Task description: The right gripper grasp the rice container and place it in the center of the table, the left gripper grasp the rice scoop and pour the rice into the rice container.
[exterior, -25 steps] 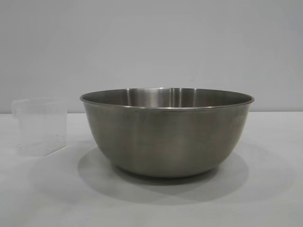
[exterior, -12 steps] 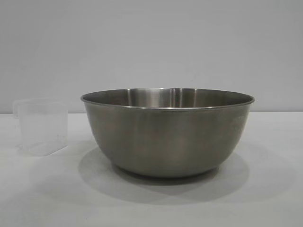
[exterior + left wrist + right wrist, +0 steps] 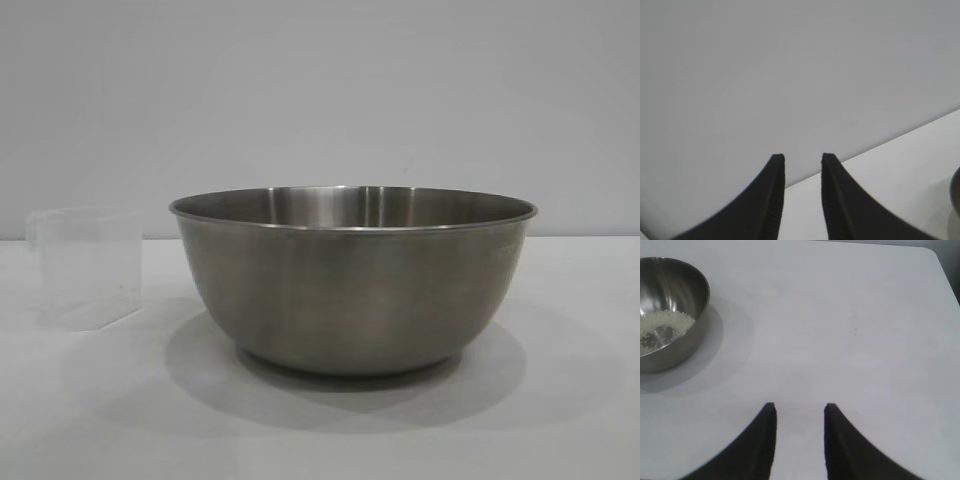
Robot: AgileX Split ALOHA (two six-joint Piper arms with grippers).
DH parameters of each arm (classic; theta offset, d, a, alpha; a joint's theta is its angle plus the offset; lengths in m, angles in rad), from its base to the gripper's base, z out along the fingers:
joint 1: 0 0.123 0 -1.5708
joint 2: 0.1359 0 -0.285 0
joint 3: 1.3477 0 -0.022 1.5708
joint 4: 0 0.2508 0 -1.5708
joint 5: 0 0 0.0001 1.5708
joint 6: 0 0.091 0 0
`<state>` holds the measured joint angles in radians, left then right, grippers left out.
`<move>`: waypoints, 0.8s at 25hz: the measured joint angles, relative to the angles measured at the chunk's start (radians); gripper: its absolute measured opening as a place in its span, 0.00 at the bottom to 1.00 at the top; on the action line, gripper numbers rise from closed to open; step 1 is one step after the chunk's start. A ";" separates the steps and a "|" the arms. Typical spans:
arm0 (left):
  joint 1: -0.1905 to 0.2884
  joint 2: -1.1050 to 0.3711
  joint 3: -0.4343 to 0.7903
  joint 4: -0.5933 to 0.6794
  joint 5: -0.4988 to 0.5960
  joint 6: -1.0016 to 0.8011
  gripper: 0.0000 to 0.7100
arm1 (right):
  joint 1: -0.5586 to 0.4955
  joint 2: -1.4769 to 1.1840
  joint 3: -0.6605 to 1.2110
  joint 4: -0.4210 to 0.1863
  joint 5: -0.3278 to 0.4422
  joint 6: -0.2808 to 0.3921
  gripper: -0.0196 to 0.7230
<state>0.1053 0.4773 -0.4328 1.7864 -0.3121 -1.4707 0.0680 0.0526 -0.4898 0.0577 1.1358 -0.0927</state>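
The bowl (image 3: 352,280) sits upright in the middle of the table (image 3: 560,420). It is big, round and made of grey metal. Its shadow lies on the table under it and around it. The scoop (image 3: 88,266) stands upright on the table to the left of the bowl. It is a small clear cup, and it looks empty from the side. It is near the bowl but does not touch it. A plain grey wall is behind both. Nothing stands in front of the bowl or the scoop.

The outside view shows no arms at all. It also cannot see down into the bowl.

The right wrist view looks down from above, so it shows the inside of the bowl (image 3: 667,312). The rice (image 3: 662,326) lies in the bottom in a thin white patch, with some bare metal showing through. The right gripper (image 3: 799,412) hangs over bare table, well apart from the bowl. Its two fingers are apart and hold nothing.

The left wrist view shows mostly the wall and a strip of table. The left gripper (image 3: 803,162) is up in the air. Its two fingers are apart too, with nothing between them. At the edge of this view a dark curved bit shows, but I cannot tell what it is.
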 joint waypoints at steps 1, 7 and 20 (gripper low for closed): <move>0.000 0.000 0.000 0.002 0.000 0.000 0.20 | 0.000 0.000 0.000 0.000 0.000 0.000 0.34; 0.000 0.000 0.000 -0.235 0.103 0.176 0.20 | 0.000 0.000 0.000 0.000 0.000 0.000 0.34; -0.019 -0.026 -0.220 -1.117 0.577 1.042 0.20 | 0.000 0.000 0.000 0.000 0.000 0.000 0.34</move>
<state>0.0864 0.4517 -0.6523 0.6693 0.2650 -0.4289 0.0680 0.0526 -0.4898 0.0577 1.1358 -0.0927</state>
